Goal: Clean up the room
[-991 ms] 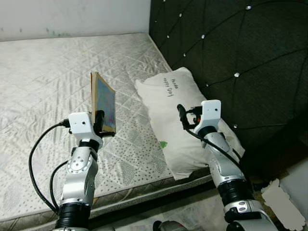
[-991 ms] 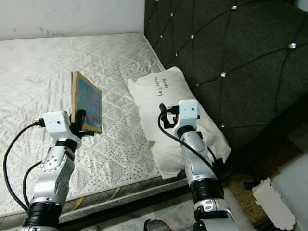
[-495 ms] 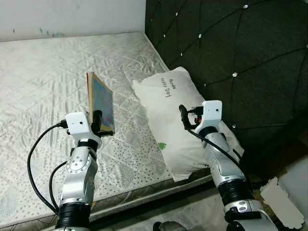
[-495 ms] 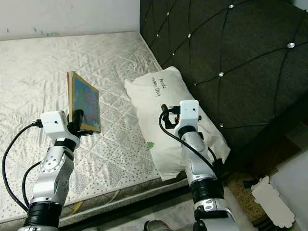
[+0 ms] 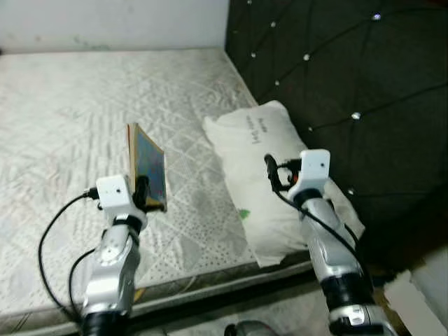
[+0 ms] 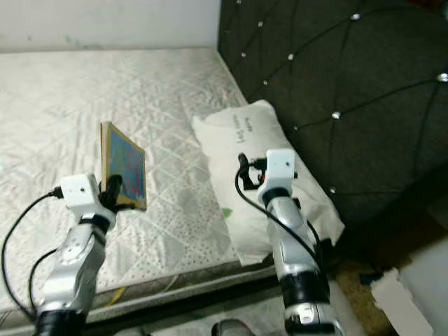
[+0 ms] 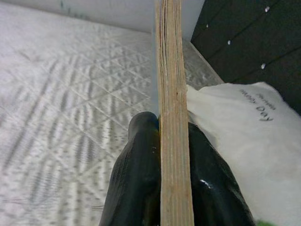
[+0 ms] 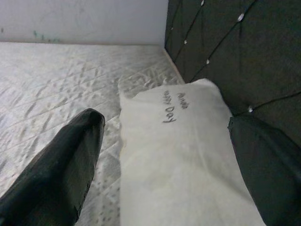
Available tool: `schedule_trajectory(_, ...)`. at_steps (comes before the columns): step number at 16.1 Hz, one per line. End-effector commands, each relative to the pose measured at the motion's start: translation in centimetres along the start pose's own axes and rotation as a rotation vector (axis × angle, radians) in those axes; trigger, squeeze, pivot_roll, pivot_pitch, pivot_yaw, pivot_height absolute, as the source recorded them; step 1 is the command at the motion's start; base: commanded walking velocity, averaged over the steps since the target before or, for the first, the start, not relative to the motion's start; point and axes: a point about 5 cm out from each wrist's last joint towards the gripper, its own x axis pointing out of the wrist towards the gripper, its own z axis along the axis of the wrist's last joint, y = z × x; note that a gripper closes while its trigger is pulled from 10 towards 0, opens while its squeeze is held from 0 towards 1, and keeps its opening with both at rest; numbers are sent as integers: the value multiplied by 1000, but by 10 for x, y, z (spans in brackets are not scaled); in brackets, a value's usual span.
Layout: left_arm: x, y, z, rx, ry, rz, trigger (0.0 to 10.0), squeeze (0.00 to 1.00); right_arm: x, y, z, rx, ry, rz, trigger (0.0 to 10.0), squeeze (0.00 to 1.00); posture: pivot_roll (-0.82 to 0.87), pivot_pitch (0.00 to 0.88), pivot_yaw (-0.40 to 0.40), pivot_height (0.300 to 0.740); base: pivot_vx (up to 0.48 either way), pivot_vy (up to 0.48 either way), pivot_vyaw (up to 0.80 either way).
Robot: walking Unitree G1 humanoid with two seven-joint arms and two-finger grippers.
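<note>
My left gripper (image 5: 143, 192) is shut on a thin book (image 5: 148, 165) with a colourful cover, held upright on edge above the bare quilted mattress (image 5: 77, 112). In the left wrist view the book's tan edge (image 7: 172, 108) stands clamped between the two black fingers (image 7: 136, 183). My right gripper (image 5: 270, 170) hangs open over a white pillow (image 5: 259, 147) with handwriting on it, holding nothing. In the right wrist view its fingers (image 8: 61, 169) stand wide apart with the pillow (image 8: 178, 155) between them.
A dark tufted headboard (image 5: 350, 70) rises at the right, behind the pillow. A white wall (image 5: 105, 21) runs along the far side of the mattress. The mattress front edge (image 5: 210, 276) lies just before me, with floor and a pale object (image 5: 413, 301) at the lower right.
The camera has shifted and the picture is blurred. Both arms keep their poses; the book stays upright in my left gripper and the right gripper stays open.
</note>
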Motion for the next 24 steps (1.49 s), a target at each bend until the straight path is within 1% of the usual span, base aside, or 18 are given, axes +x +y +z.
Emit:
schedule_trajectory(1, -2, -1, 12, 49, -59, -3, 10000, 0, -4, -1, 1, 2, 4, -8, 10000, 0, -104, 2, -29, 740, 0, 0, 0)
schedule_trajectory(2, -4, 3, 10, 37, -54, 32, 10000, 0, -6, -2, 0, 7, 8, -9, 10000, 0, -105, 7, -28, 740, 0, 0, 0)
schedule_trajectory(3, -5, 4, 10, 22, -52, 37, 10000, 0, -7, -2, -1, 9, 12, -9, 10000, 0, -104, 10, -29, 740, 0, 0, 0)
schedule_trajectory(9, -7, 2, 14, 26, -62, 31, 10000, 0, -11, 2, 0, 13, 29, 5, 10000, 0, -99, 25, -30, 740, 0, 0, 0)
schedule_trajectory(14, -6, 3, 16, 8, -79, 53, 10000, 0, -10, 2, 1, 13, 31, 21, 10000, 0, -99, 18, -36, 691, 0, 0, 0)
schedule_trajectory(16, -5, 3, 18, 40, -90, 60, 10000, 0, -9, 3, 2, 17, 29, 33, 10000, 0, -97, 15, -40, 686, 0, 0, 0)
schedule_trajectory(17, -4, 4, 18, 28, -93, 65, 10000, 0, -8, 3, 2, 15, 29, 40, 10000, 0, -96, 12, -43, 686, 0, 0, 0)
schedule_trajectory(19, -5, 5, 20, 33, -116, 25, 10000, 0, -8, 4, 2, 9, 29, 43, 10000, 0, -95, 9, -47, 686, 0, 0, 0)
schedule_trajectory(21, -7, 9, 21, 92, -138, 27, 10000, 0, -7, 4, 2, 8, 28, 51, 10000, 0, -95, 9, -47, 686, 0, 0, 0)
schedule_trajectory(23, -4, 7, 23, 94, -145, 35, 10000, 0, -7, 4, 2, 8, 29, 55, 10000, 0, -98, 3, -50, 686, 0, 0, 0)
schedule_trajectory(24, -3, 3, 23, 93, -144, 24, 10000, 0, -7, 4, 2, 7, 30, 56, 10000, 0, -97, 3, -52, 686, 0, 0, 0)
